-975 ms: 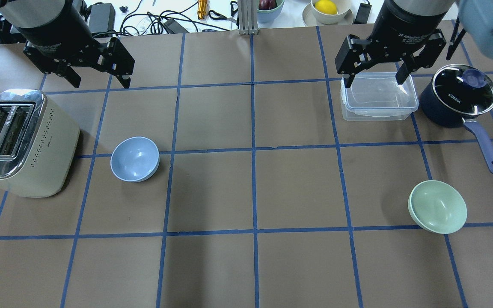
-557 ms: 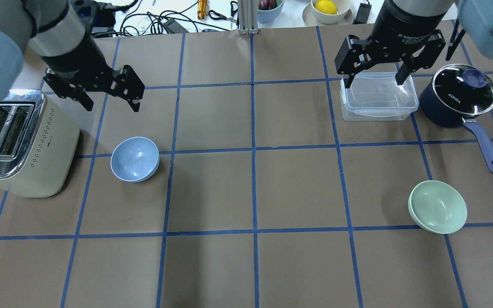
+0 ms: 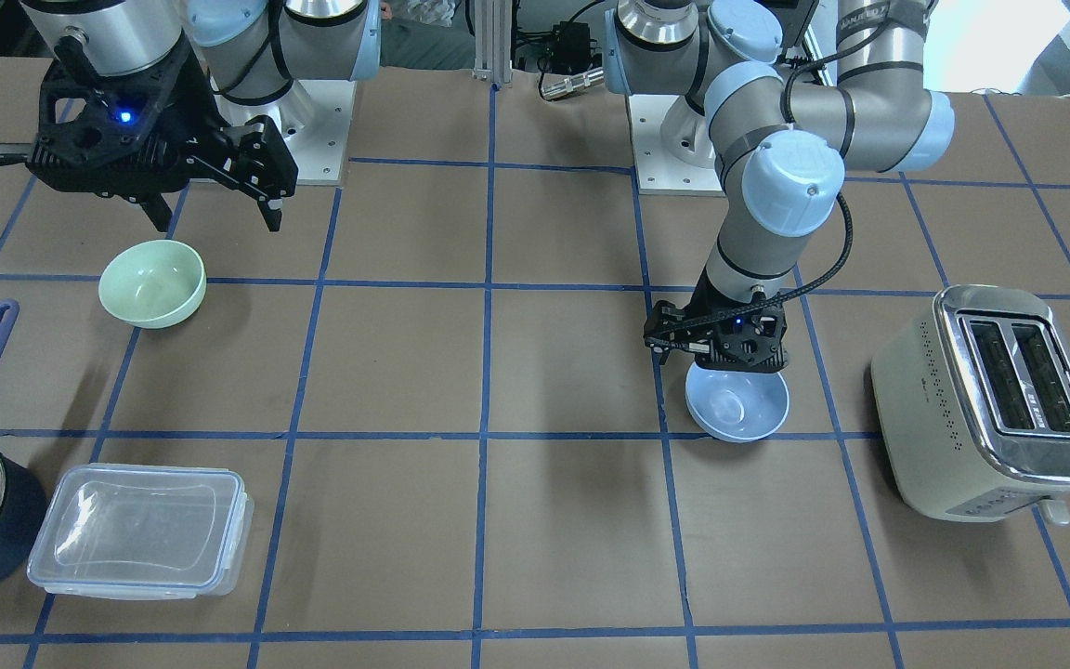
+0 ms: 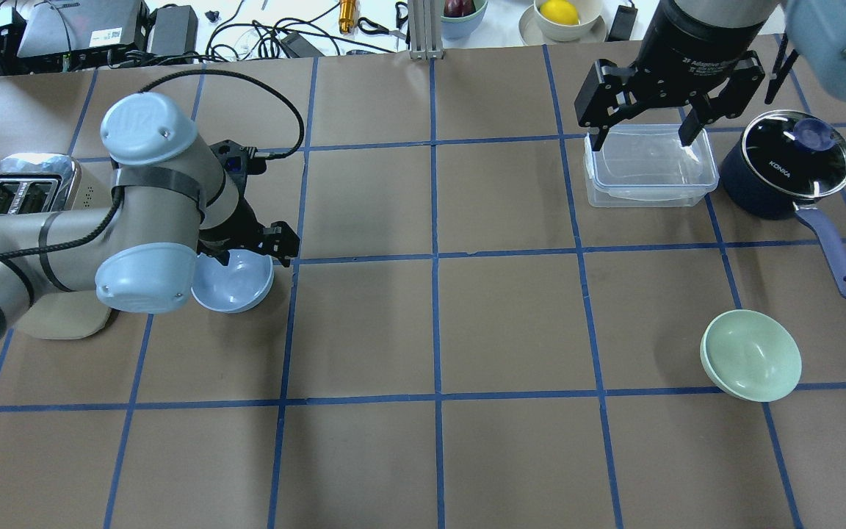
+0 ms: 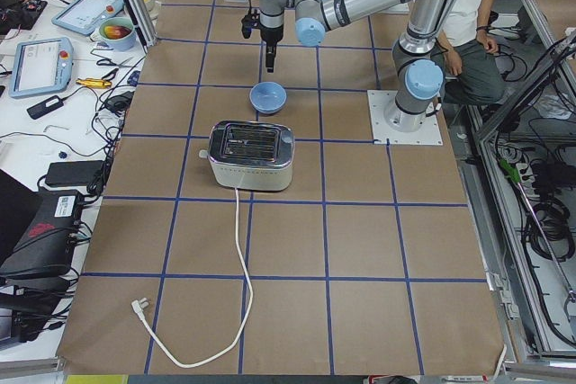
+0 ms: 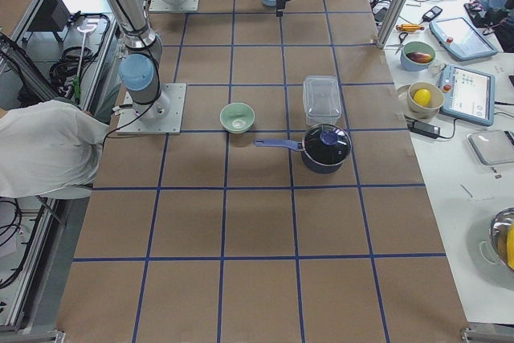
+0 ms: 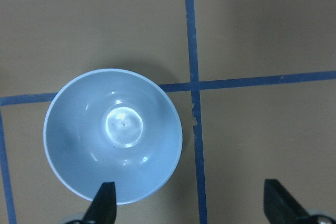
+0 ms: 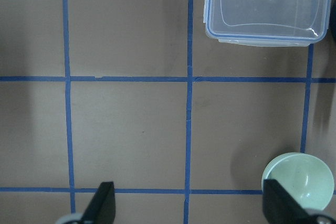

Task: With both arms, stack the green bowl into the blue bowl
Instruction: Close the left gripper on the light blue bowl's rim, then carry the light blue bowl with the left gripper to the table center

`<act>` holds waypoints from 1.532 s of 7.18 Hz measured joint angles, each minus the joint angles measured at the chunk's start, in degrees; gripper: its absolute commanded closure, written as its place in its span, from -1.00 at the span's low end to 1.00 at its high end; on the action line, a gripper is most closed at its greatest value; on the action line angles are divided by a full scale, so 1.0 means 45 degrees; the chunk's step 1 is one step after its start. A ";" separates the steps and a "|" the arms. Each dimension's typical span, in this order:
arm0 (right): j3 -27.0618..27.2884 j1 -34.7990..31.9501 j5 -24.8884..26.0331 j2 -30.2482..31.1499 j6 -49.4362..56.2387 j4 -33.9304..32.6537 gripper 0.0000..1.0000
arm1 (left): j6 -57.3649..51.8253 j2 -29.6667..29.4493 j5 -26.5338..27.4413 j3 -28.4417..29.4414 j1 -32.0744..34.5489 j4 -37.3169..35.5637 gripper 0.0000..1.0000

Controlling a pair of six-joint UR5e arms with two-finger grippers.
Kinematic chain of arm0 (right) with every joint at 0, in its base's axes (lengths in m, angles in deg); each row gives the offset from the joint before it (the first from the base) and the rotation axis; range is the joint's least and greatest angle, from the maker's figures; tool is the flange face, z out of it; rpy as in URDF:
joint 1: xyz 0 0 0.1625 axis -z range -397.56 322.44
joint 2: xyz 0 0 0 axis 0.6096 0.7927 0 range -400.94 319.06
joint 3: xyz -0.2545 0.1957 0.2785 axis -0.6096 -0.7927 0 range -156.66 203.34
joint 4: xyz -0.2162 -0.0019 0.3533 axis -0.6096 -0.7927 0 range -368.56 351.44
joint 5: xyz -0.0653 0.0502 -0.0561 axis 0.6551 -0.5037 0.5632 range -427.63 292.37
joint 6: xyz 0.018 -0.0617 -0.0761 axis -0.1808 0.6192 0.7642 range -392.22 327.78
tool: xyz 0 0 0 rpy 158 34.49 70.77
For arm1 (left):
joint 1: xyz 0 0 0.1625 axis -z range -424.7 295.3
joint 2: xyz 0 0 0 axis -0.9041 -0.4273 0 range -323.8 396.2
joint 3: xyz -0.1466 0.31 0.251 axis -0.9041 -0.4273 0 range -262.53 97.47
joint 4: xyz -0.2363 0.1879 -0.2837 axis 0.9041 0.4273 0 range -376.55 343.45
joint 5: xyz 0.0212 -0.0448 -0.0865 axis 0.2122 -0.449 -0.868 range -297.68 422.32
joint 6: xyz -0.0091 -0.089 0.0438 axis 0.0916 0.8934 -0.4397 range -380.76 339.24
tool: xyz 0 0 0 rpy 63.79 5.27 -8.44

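I'm above the blue bowl toward its three-o'clock rim with the left end effector, spread wide for a pinch. The right end effector is hovering wide.

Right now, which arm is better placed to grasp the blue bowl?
Left. The left gripper hangs open just above the blue bowl, one finger over its rim. The right gripper, also open, hangs high at the table's other end, near the green bowl.
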 measured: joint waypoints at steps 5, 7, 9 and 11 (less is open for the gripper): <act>0.0027 -0.0006 0.0004 -0.0003 0.0004 0.0020 -1.00 | -0.0023 -0.1368 0.0924 -0.0584 0.0087 -0.2040 0.69; 0.0034 -0.0007 0.0009 -0.0003 0.0004 0.0022 -1.00 | 0.0055 -0.1360 0.0883 -0.0453 0.0243 -0.2032 0.69; 0.0041 0.0002 0.0023 -0.0016 0.0004 0.0033 -1.00 | 0.1173 -0.1367 0.0802 0.0320 0.1168 -0.1456 0.69; 0.0051 0.0039 0.0050 -0.0028 0.0008 0.0061 -1.00 | 0.4234 -0.1967 0.0525 0.1675 0.3601 -0.0815 0.69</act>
